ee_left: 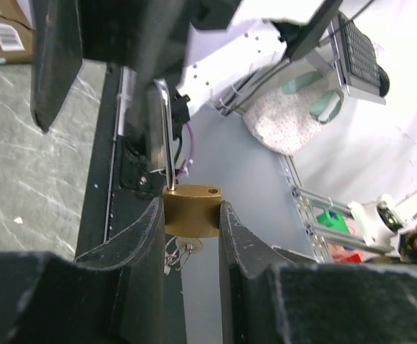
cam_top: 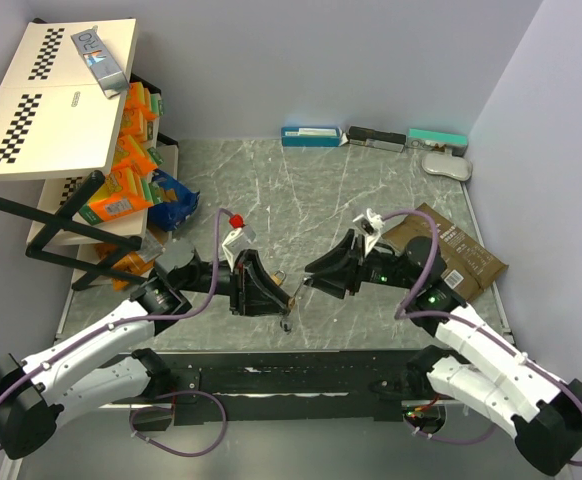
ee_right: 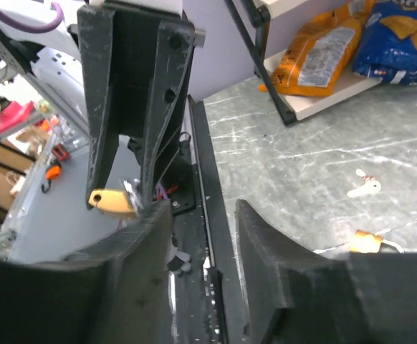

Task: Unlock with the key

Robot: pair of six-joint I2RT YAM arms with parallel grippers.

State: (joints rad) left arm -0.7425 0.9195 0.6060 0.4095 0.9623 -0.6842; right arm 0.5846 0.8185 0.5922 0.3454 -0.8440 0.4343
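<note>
Grips the brass padlock [ee_left: 192, 215] in the left tool [ee_left: 190, 209], over the counter's [cam_top: 321, 190] near edge, key [ee_left: 185, 249] at its underside. Holds the right tool [ee_right: 203, 208] released, empty, nearby.

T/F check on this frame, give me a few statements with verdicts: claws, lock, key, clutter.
1. The left claw grips a brass padlock. True.
2. The right claw holds the key. False: its jaws stand open and empty, and a key hangs under the padlock.
3. Snack bags sit on the shelf at the left. True.
4. The brown package lies on the left side. False: it lies on the right, beside the right arm.
</note>
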